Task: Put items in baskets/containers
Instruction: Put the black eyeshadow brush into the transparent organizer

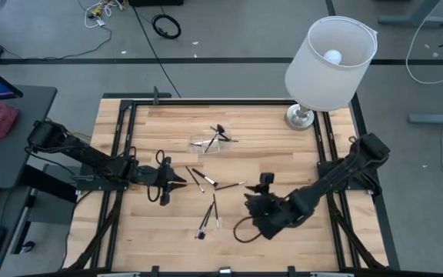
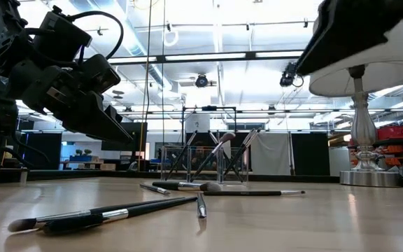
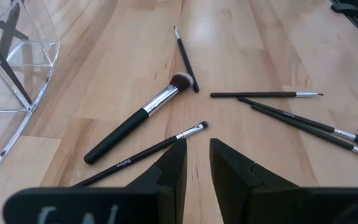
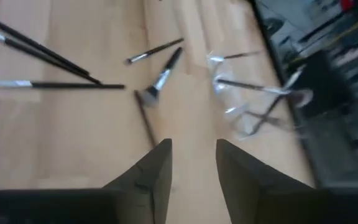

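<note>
L gripper [image 3: 196, 163] sits low over the table [image 1: 283, 238], fingers [image 3: 169, 171] slightly apart, nothing between them. Empty, not gripping. Thin brush [image 3: 143, 154] lies just ahead of its tips, bristle end nearly in line w/ the gap. Fat powder brush [image 3: 138, 117] a bit further ahead, angled. Clear container [image 3: 8, 81] off to one side of the L gripper, near, brushes already standing in it. More thin brushes [image 3: 303, 121] on the other side, fanned out, apart from the fingers.

R gripper [image 4: 192, 163] over the near-right part of the table, jaws parted w/ a clear gap, holding nothing. Loose brush [image 4: 146, 121] lies just ahead of its tips, another short one [image 4: 156, 51] further out. Container [image 4: 253, 99] ahead and off to the side, blurred there. Three long brushes [image 4: 48, 71] out on the opposite side, well clear.

High view: container [image 1: 208, 143] is far side of both grippers, roughly between them, lamp [image 1: 329, 65] at the far-right corner.
</note>
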`<state>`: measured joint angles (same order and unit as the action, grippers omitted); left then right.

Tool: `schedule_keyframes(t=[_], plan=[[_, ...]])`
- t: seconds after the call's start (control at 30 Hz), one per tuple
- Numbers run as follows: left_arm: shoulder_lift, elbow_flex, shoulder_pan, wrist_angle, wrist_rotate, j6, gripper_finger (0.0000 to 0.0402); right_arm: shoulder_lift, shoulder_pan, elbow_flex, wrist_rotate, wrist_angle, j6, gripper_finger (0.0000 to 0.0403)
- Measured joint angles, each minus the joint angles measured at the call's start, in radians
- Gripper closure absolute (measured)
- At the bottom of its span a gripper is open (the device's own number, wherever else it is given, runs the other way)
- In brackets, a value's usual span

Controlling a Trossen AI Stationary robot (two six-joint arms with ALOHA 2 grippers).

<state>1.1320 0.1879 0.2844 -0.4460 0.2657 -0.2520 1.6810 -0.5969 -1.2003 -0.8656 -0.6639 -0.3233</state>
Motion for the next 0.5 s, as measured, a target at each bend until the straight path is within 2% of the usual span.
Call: schedule_keyframes(t=[0.17, 0.27, 0.33, 0.4, 0.43, 0.5], plan=[[0.0, 0.0, 0.0, -0.015, 0.001, 0.0, 0.033, -0.124, 0.03, 0.0, -0.011, -0.166, 0.075, 0.0275], [0.0, 0.0, 0.0, -0.015, 0.003, 0.0, 0.033, -0.231, 0.077, 0.0, -0.01, -0.29, 0.079, 0.0275], [0.0, 0.0, 0.0, -0.015, 0.003, 0.001, 0.033, -0.311, 0.119, 0.017, -0.016, -0.312, 0.078, 0.0275], [0.0, 0.0, 0.0, -0.015, 0.003, 0.008, 0.033, -0.403, 0.168, 0.1, -0.008, -0.215, 0.111, 0.0275], [0.0, 0.0, -0.001, -0.015, 0.006, 0.009, 0.033, -0.447, 0.198, 0.165, 0.02, -0.104, 0.149, 0.0275], [0.0, 0.0, -0.004, -0.018, 0.016, 0.01, 0.033, -0.519, 0.265, 0.337, 0.17, 0.188, 0.261, 0.0278]])
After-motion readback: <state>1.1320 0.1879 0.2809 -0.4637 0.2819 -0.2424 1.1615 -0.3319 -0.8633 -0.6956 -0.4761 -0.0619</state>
